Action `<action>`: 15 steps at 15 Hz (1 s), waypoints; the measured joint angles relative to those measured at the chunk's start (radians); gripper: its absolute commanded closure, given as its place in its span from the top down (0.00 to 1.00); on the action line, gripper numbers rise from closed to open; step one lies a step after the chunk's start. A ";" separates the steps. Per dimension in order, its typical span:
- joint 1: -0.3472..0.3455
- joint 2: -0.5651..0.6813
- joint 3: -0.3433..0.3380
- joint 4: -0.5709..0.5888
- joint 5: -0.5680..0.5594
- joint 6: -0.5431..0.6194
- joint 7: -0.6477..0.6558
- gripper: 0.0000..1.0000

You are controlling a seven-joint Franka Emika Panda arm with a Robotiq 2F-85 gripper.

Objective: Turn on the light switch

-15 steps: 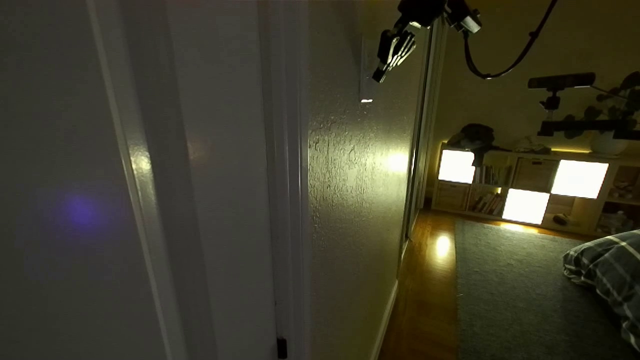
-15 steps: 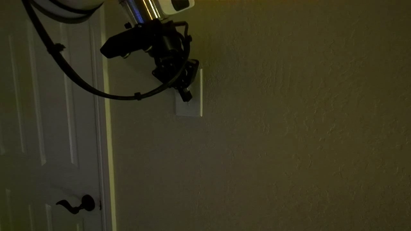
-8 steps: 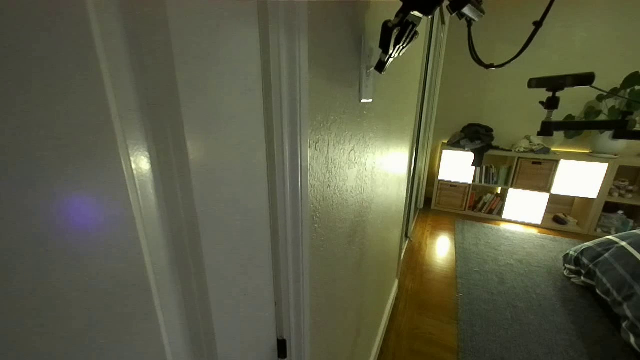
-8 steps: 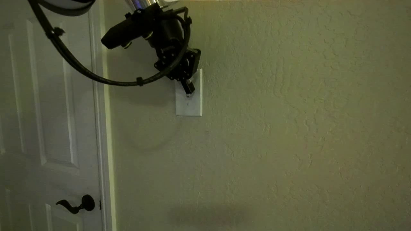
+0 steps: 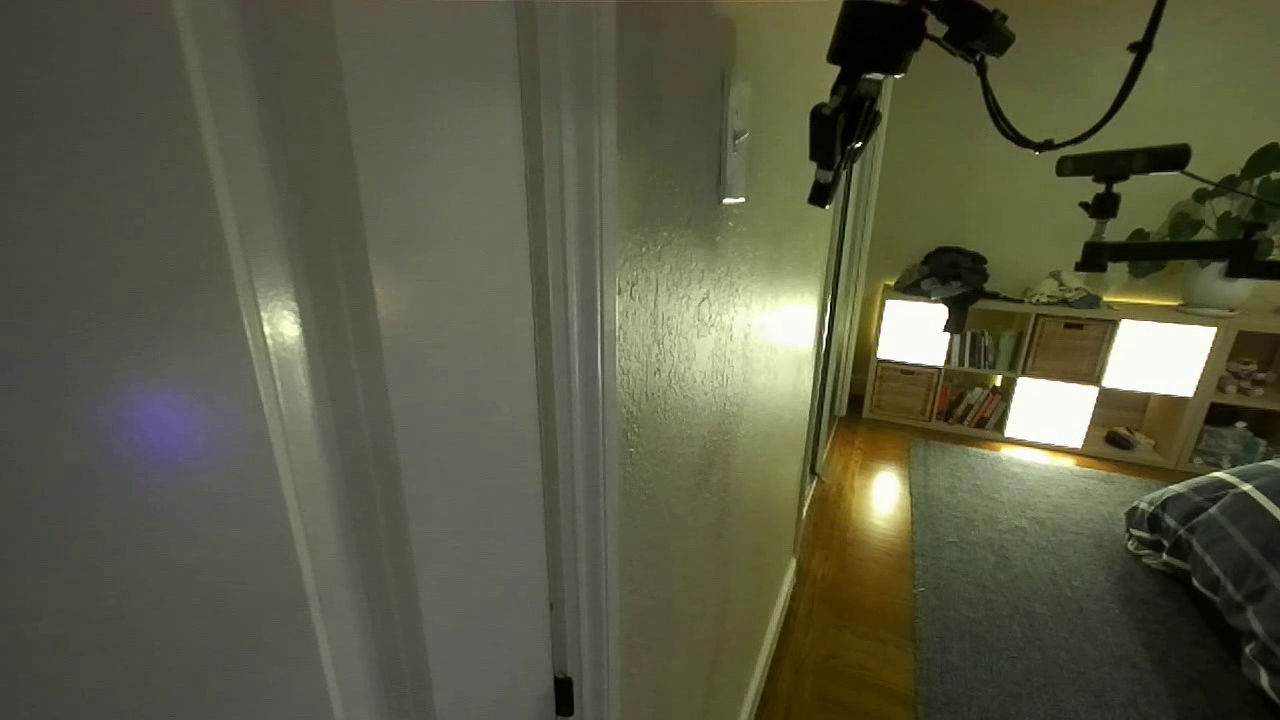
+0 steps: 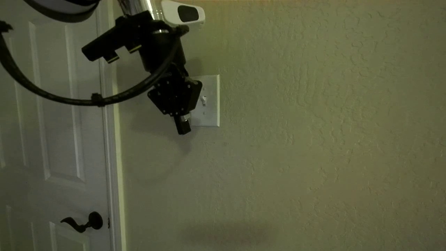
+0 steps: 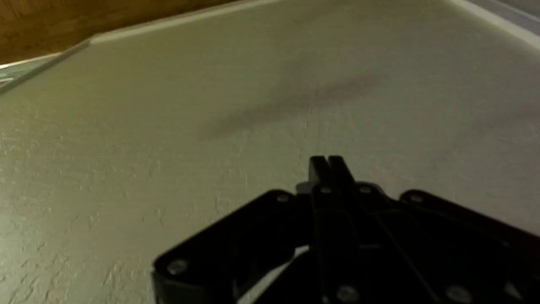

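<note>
In an exterior view I see, far left, door (image 6: pixel 55 136) with dark lever handle (image 6: pixel 83 227). Then pincer (image 6: pixel 184 129), tips together, clear of the wall (image 6: pixel 313 139). Right of and above the tips: light switch (image 6: pixel 209 104), upright, apart from the pincer.

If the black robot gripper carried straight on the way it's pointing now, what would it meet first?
Probably the pale, textured wall, below the white rectangular light-switch plate: in the wrist view that wall lies ahead of the black two-finger gripper. The distance is unclear.
</note>
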 measured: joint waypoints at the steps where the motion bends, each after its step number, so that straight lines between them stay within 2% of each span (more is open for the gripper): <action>1: 0.000 -0.005 0.000 -0.006 0.000 -0.037 0.005 0.04; 3: 0.000 -0.013 0.000 -0.015 0.000 -0.110 0.014 0.29; 7: 0.001 -0.032 0.007 -0.032 0.000 -0.212 0.015 0.51; 12: 0.002 -0.052 0.013 -0.052 0.003 -0.253 0.014 0.83; 13: 0.002 -0.054 0.014 -0.056 0.003 -0.253 0.014 0.64; 15: 0.002 -0.057 0.015 -0.063 0.004 -0.253 0.014 0.78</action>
